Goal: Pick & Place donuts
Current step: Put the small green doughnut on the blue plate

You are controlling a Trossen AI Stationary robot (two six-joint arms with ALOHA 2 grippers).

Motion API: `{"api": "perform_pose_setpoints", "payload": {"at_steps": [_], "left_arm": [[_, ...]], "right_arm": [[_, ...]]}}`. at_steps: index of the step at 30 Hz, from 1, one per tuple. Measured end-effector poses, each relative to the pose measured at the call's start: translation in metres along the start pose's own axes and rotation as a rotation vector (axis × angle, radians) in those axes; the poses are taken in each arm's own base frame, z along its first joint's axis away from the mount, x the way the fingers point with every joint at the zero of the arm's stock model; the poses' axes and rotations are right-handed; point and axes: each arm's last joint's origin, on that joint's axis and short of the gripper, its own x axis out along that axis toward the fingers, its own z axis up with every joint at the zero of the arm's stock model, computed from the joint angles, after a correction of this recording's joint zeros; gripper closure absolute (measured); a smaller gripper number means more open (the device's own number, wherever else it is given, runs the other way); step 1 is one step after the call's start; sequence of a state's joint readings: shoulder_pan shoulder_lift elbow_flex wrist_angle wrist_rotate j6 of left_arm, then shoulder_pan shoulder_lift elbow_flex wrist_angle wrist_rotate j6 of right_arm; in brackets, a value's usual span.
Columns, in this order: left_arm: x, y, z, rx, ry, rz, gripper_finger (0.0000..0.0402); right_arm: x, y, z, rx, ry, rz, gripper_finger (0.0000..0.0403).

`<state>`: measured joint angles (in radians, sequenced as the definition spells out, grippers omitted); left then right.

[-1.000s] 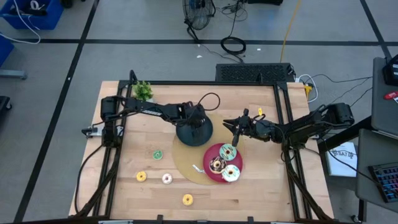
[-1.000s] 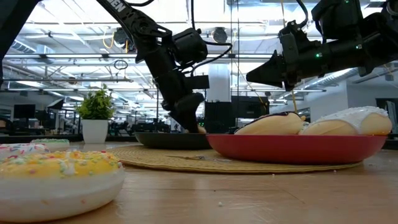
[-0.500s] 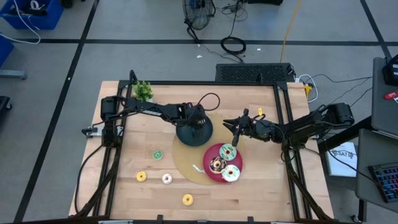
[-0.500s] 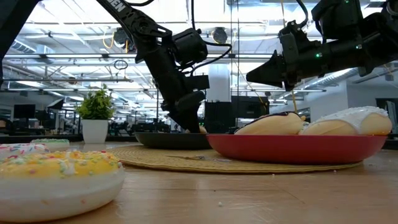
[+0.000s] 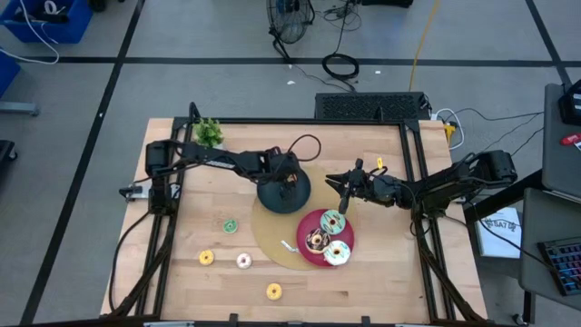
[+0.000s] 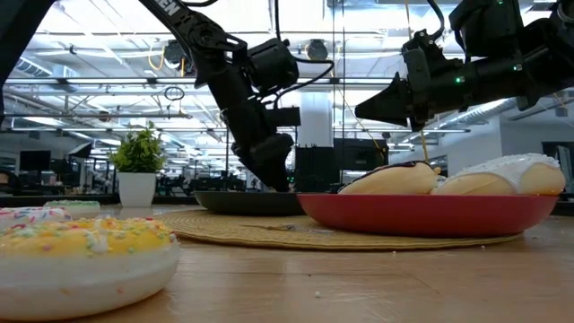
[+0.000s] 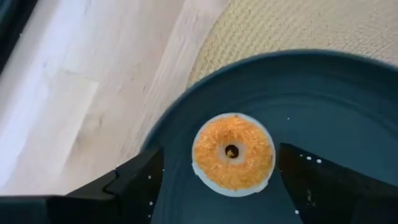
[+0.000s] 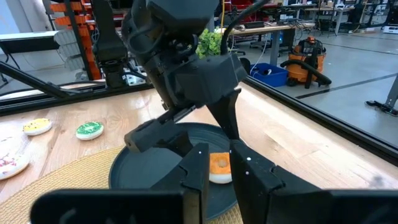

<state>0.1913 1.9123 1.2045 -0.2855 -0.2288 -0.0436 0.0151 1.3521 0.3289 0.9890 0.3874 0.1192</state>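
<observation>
High view: left gripper (image 5: 290, 182) hangs over the black plate (image 5: 272, 197), right gripper (image 5: 344, 192) waits beside the red plate (image 5: 312, 221). Left wrist view: fingers (image 7: 134, 180) spread wide, the orange donut (image 7: 233, 151) lying free on the plate. Right wrist view: right fingers (image 8: 196, 167) slightly apart.

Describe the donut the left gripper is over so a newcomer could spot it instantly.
Find the woven round mat mid-table, then the black plate at its far edge, under the left gripper. The orange donut lies flat on that plate between the open fingers, the only donut there; the big iced ones sit on the red plate.
</observation>
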Motion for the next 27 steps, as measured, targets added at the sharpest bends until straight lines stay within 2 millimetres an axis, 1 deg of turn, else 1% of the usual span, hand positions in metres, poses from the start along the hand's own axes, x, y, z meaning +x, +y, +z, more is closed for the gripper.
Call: {"api": "perform_pose_setpoints", "payload": {"at_steps": [2,4,7,9,14,18,21,23,27], "left_arm": [[-0.007,0.001,0.002,0.007,-0.012,-0.001,0.0082],[-0.018,0.003,0.005,0.009,-0.019,-0.001,0.0079],[-0.045,0.008,0.008,0.011,-0.027,-0.003,0.0079],[-0.067,0.011,0.008,0.007,-0.024,-0.009,0.0081],[-0.121,0.01,-0.006,-0.027,0.056,-0.059,0.0089],[-0.152,0.0,-0.022,-0.031,0.134,-0.094,0.009],[-0.165,-0.01,-0.037,-0.036,0.207,-0.105,0.0087],[-0.169,-0.018,-0.05,-0.047,0.282,-0.131,0.0085],[-0.165,-0.039,-0.077,-0.108,0.395,-0.134,0.0089]], "right_arm": [[0.0,0.0,0.0,0.0,0.0,0.0,0.0348],[0.0,0.0,0.0,0.0,0.0,0.0,0.0348],[0.0,0.0,0.0,0.0,0.0,0.0,0.0348],[0.0,0.0,0.0,-0.002,0.005,-0.001,0.0348],[0.0,0.0,-0.003,-0.011,0.026,-0.003,0.0348],[0.0,-0.001,-0.004,-0.016,0.04,-0.005,0.0348],[0.0,-0.001,-0.004,-0.017,0.042,-0.005,0.0348],[0.0,-0.001,-0.004,-0.017,0.042,-0.005,0.0348],[0.0,-0.001,-0.005,0.025,0.045,-0.006,0.0348]]}}
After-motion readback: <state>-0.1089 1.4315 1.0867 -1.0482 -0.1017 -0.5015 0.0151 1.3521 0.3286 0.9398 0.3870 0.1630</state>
